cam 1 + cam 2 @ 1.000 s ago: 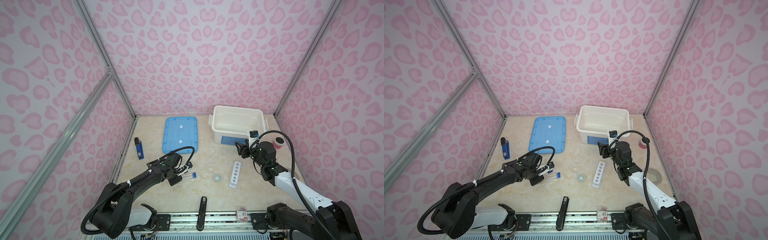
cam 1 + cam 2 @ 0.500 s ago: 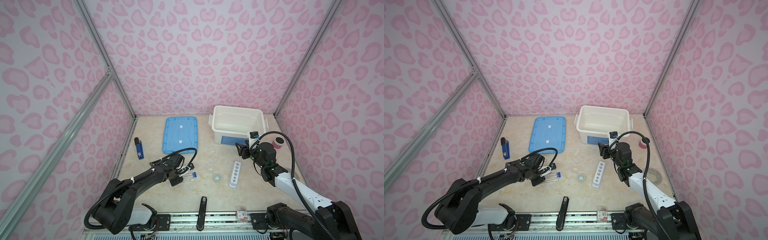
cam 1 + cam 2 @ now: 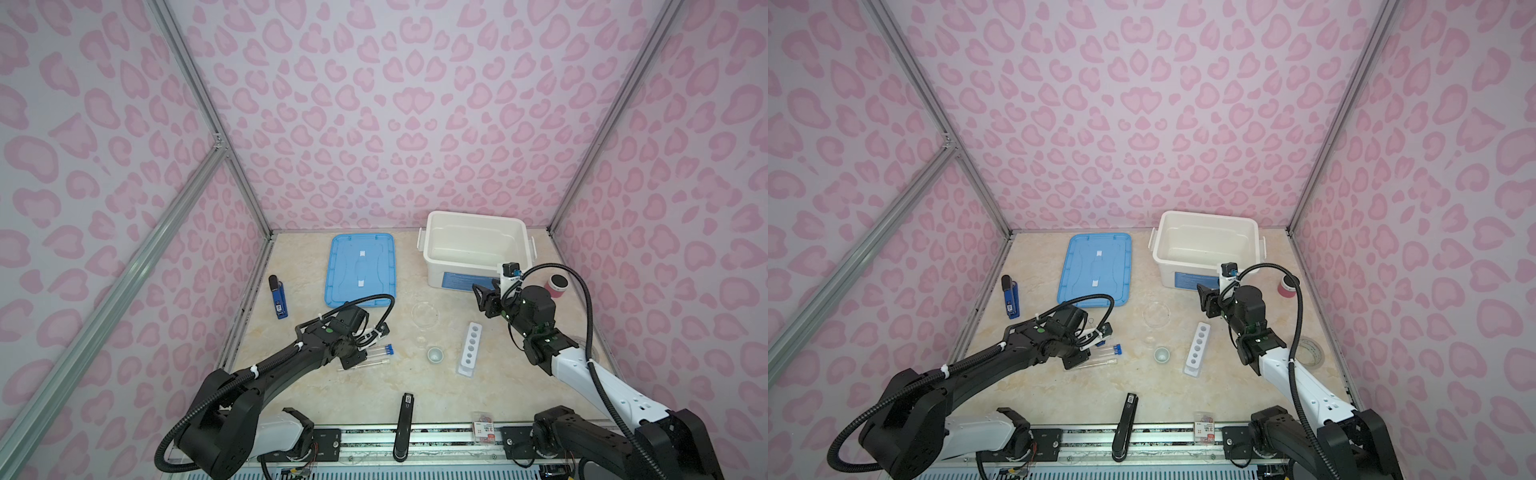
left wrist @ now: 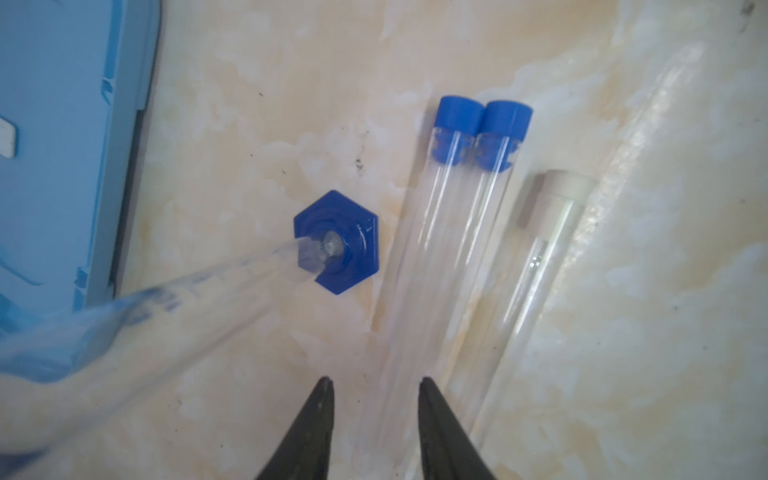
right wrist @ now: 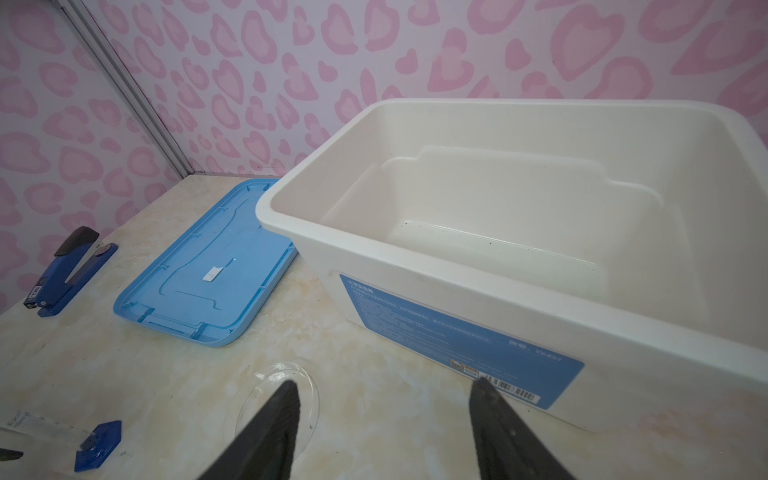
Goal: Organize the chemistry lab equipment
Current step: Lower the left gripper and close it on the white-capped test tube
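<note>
Marble tabletop (image 3: 316,399), test tubes (image 3: 385,350) loose, open white bin (image 3: 473,218), lid (image 3: 360,270) beside

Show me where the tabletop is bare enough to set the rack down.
Bare: the marble strip in front of the test tubes, small cup and rack, either side of the black stapler. Crowded: tubes and graduated cylinder by the left gripper.

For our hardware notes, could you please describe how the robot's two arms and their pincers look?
Both are mostly black jointed links: the left arm carries white cable ties, the right arm a white forearm shell. A black ribbed cable loops over each wrist. The left pincer and right pincer each have two black fingers tapering to points.
</note>
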Tool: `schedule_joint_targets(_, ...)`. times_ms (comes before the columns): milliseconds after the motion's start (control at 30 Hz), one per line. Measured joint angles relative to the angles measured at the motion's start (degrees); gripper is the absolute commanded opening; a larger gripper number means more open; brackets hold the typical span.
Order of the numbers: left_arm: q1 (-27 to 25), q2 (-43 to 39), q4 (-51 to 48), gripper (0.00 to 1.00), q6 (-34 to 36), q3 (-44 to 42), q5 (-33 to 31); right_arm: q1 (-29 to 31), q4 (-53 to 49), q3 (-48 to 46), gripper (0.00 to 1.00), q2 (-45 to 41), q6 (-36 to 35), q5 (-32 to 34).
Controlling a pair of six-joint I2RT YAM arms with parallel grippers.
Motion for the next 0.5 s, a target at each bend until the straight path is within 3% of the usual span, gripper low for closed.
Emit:
schedule_joint_targets(200,-0.9,-4.2,-2.8,0.37,-0.4,0.4,0.5,0.1,-0.4,-1.3,0.65,-2.9,0.8,0.0)
schedule_joint_targets(500,-5.3,-4.0,-4.0,0.37,-0.4,-1.3,1.8,0.3,-1.3,-2.9,0.64,-5.5,2.2,0.0)
